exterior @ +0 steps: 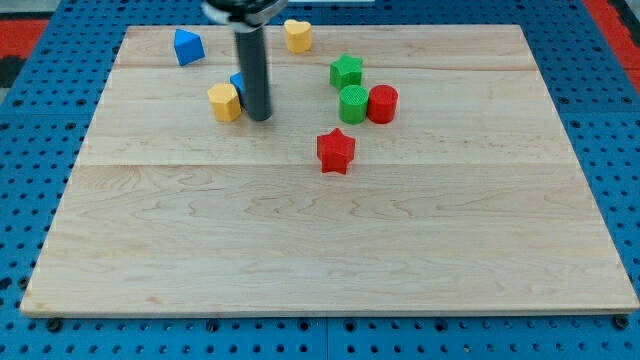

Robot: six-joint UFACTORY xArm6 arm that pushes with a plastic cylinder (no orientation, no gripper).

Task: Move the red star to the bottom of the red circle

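The red star lies near the middle of the wooden board, below and to the left of the red circle. The red circle touches a green round block on its left. My tip rests on the board well to the left of the red star, just right of a yellow hexagon-like block and in front of a blue block that the rod partly hides.
A green star sits above the green round block. A yellow heart-like block and a blue block lie near the view's top. The board's edge borders a blue perforated table.
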